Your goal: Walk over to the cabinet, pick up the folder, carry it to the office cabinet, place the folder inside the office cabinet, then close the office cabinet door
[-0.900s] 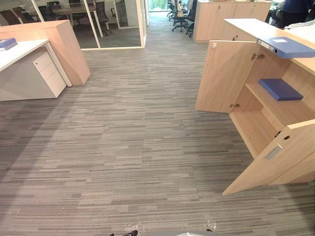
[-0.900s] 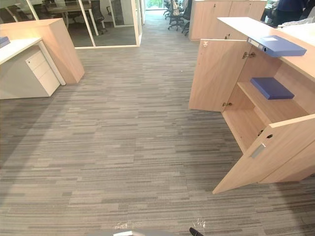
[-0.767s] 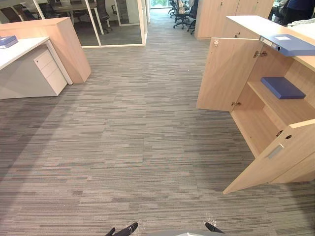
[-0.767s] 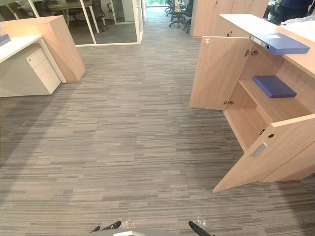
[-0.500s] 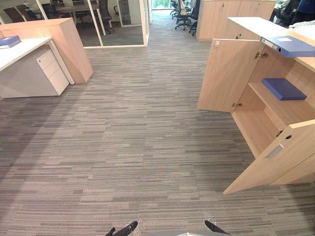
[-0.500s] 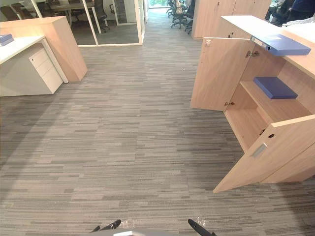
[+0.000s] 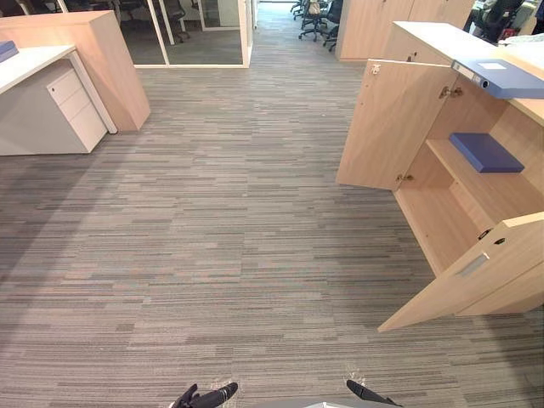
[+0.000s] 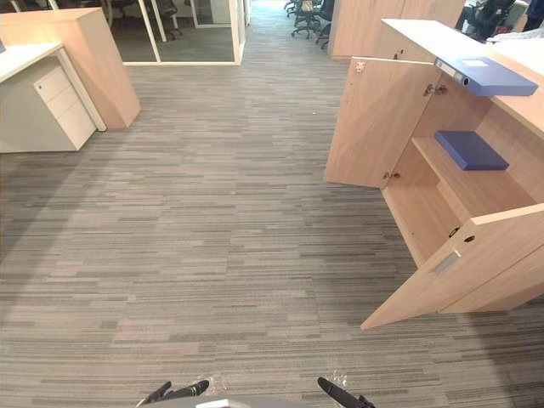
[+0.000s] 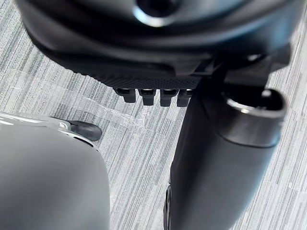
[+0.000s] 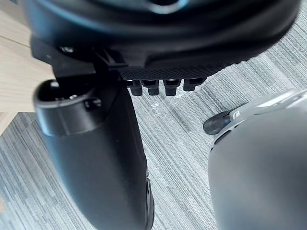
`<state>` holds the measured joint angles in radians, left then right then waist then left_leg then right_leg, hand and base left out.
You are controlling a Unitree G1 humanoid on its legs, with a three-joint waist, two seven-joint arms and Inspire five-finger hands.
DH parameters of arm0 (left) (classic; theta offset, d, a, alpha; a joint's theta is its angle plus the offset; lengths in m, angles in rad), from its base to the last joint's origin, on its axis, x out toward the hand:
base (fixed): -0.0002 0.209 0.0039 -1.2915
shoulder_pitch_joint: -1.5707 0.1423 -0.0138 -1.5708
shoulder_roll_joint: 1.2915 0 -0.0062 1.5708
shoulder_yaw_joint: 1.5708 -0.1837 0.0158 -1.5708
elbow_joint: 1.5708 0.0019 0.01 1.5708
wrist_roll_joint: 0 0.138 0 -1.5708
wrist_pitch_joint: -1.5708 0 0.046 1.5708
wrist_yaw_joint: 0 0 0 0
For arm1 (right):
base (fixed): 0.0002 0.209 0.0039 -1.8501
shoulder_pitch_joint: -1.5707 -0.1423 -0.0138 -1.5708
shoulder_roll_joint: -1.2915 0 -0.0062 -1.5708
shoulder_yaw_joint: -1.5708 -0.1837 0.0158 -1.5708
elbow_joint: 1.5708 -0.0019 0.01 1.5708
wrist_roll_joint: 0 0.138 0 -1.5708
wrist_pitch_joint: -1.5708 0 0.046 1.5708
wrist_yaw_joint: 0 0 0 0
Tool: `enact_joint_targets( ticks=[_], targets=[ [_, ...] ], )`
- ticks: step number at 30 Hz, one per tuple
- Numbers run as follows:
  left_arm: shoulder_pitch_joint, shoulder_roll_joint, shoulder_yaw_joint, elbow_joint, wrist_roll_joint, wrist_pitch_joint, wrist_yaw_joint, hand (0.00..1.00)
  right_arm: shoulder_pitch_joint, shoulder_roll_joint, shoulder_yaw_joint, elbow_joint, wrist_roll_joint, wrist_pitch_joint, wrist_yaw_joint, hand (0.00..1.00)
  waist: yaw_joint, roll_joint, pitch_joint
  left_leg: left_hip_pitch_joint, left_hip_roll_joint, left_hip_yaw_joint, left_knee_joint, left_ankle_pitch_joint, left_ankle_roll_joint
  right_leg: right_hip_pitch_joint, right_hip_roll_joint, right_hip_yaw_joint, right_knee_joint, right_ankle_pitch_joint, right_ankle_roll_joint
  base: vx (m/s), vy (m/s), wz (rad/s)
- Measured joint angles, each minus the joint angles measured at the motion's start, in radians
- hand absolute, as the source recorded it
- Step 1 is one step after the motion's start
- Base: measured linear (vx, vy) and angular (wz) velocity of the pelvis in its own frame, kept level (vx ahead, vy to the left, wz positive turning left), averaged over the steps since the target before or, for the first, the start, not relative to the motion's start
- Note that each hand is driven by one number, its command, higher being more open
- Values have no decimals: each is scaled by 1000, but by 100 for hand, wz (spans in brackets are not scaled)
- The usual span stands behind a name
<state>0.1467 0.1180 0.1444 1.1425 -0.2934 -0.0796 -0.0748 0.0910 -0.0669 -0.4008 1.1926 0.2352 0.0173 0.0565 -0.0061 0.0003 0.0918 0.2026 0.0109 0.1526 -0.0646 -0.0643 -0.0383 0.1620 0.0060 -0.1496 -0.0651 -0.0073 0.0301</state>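
In the left eye view we see the office cabinet [image 7: 433, 225] at 3 o'clock, with its far door [image 7: 387, 127] and near door [image 7: 476, 272] both swung open. One blue folder [image 7: 503, 78] lies on the cabinet's top. A second blue folder [image 7: 486, 151] lies flat on the inner shelf [image 7: 501, 191]. At 10 o'clock stands a white bench [image 7: 25, 68] with a blue item [image 7: 4, 49] at its far edge. At 6 o'clock the left hand [image 7: 206, 396] and right hand [image 7: 370, 393] reach in above the carpet [image 7: 229, 221], well apart from both folders.

The right eye view gives us more of the right hand's fingers [image 8: 191, 389], which are straight.

The left wrist view looks along relaxed fingers and thumb, with carpet past them; the hand grasps nothing.

In the right wrist view the right hand is likewise released and empty, and a pale wooden panel [image 10: 14, 67] shows beside its thumb.
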Motion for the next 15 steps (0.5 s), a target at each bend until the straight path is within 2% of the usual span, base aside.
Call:
enact_joint_targets(
  ticks=[5, 7, 9, 10, 11, 12, 14, 15],
  targets=[
    [-3, 3, -6, 0, 2, 0, 2, 100, 0, 0, 0, -2, -1, 0, -1, 100, 0, -2, 2, -10, 2, 1, 15, -2, -2, -2, 0, 0, 1, -1, 0, -45, -23, 0],
    [-11, 7, 0, 0, 11, 0, 5, 100, -2, 5, 0, -3, -1, -2, -2, 100, 2, -10, 15, -23, 7, 3, 48, -13, -17, -3, 1, 0, 10, -7, -10, -79, -49, 4],
    [-29, 22, 38, -3, 11, -1, 14, 100, -10, 21, 1, -2, -1, -5, -3, 100, 3, -36, 50, -152, 40, 31, 325, -95, -45, -21, 0, -8, 51, -37, -46, -122, -70, 12],
    [-34, 27, 43, -3, 10, 0, 20, 100, -12, 25, 0, -2, -1, -5, -4, 100, 5, -47, 60, -191, 54, 55, 411, -101, -47, -19, -1, -8, 57, -41, -52, -136, -105, 5],
    [-37, 29, 63, -4, 10, 1, 27, 100, -11, 28, 0, -2, -1, -5, -6, 100, 10, -55, 75, -269, 93, 102, 576, -107, -41, -15, 2, -8, 71, -48, -60, -89, -109, 0],
    [-36, 24, 88, -5, 5, 0, 37, 100, -7, 23, 0, -3, -1, -5, -13, 100, 14, -41, 89, -319, 145, 147, 689, -137, -15, -2, 14, -8, 82, -61, -68, -56, -93, 4],
    [-38, 1, 108, -17, -12, -10, 49, 100, 9, 12, 0, 1, 0, -2, -29, 100, 18, -30, 97, -362, 172, 167, 683, -159, -14, 13, 16, -13, 83, -72, -69, 15, -46, 8],
    [-41, -6, 107, -31, -12, -16, 52, 100, 10, 6, 0, 1, 1, 1, -34, 100, 25, -23, 101, -384, 162, 168, 605, -155, -13, 11, 5, -9, 84, -79, -68, 48, 8, 0]
  ],
)
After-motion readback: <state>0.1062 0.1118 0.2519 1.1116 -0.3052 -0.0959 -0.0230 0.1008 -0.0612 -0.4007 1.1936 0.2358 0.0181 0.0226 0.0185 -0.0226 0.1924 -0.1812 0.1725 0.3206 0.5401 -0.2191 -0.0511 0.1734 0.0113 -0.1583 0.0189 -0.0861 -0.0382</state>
